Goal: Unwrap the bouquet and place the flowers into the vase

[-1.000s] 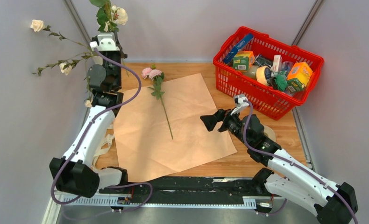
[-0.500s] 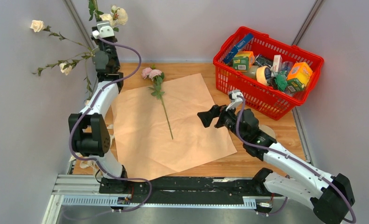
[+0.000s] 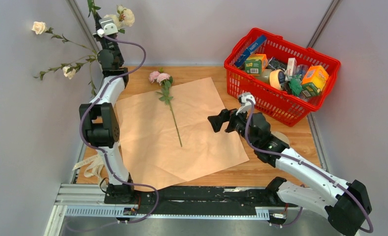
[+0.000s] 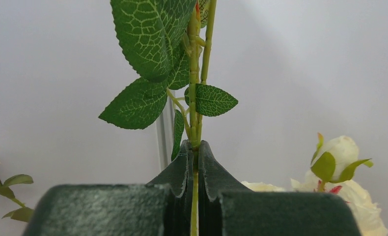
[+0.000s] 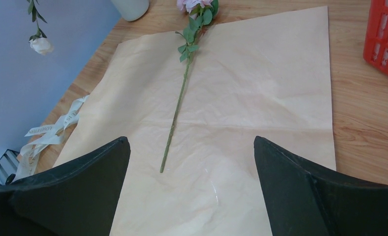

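1. Left gripper (image 4: 194,150) is pinched tight on thin green stems (image 4: 198,88), which rise straight up from its tips with broad leaves just above the jaws; in the overhead view it sits high in the back left corner, close to the wall
2. Cream roses (image 4: 343,151) show just beside that gripper on its right, and more cream blooms (image 3: 39,27) hang out to the left on long thin stems; where those stems end is hidden behind the left arm
3. Right gripper (image 5: 191,142) hovers with its jaws spread wide and nothing between them, well above the right part of the peach-tan paper (image 5: 265,83)
4. That paper lies flat and unfolded on the wooden table (image 3: 280,169); one pink rose (image 3: 158,76) lies on it, bloom at the far edge, stem running toward the near side, well apart from both grippers
5. Only the off-white base of the vase (image 5: 131,7) shows, upright on the table just beyond the paper's far left corner
6. Cream ribbon (image 5: 47,132) lies loose on the table off the paper's left edge
7. Red basket (image 3: 241,83) of packets sits at the far right
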{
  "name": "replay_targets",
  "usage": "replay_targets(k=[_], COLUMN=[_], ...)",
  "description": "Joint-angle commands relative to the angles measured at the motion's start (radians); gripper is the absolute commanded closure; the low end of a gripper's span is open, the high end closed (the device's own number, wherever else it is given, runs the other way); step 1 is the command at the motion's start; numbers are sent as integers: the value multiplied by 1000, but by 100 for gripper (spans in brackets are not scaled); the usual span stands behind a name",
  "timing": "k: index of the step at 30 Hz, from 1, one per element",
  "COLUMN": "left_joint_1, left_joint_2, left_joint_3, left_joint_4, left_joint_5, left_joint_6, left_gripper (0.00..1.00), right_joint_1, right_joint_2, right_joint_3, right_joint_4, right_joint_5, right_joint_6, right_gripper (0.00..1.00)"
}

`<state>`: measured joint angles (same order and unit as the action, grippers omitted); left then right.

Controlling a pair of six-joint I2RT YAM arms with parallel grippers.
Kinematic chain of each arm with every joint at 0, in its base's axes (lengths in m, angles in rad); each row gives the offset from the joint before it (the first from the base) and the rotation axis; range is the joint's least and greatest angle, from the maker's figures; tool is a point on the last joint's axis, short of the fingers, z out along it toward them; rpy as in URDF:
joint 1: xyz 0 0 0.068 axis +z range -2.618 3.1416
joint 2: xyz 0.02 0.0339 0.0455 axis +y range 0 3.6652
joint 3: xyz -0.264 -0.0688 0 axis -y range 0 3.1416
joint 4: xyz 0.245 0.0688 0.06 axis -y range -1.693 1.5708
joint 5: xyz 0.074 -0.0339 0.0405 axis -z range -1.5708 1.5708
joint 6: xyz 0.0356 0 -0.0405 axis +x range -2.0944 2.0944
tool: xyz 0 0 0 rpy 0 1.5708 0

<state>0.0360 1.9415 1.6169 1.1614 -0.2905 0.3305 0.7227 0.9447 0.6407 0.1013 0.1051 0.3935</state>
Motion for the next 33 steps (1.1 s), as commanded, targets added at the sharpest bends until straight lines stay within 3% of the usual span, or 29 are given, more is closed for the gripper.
replay_targets(k=[1, 12, 16, 28, 30, 33], left_joint_1=[19, 38, 36, 50, 50, 50], left_joint_2=[20, 57, 76, 132, 125, 88], left_joint_3=[63, 46, -1, -52, -61, -100], left_joint_4=[73, 32, -16, -144, -181, -201], left_joint_5=[5, 22, 37, -70, -61, -46], left_joint_6=[62, 81, 10, -82, -96, -161], left_gripper=[100, 100, 100, 99, 97, 82], right_joint_1=[-11, -51, -55, -62, -62, -62], right_joint_2=[9, 22, 20, -7, -15, -21], right_joint_3=[54, 53, 53, 56, 56, 56], right_joint_4=[8, 21, 28, 26, 21, 18], right_joint_5=[16, -33, -41, -70, -71, -79], right_joint_6=[-39, -22, -16, -13, -15, -10], right_gripper=[0, 0, 0, 0, 0, 0])
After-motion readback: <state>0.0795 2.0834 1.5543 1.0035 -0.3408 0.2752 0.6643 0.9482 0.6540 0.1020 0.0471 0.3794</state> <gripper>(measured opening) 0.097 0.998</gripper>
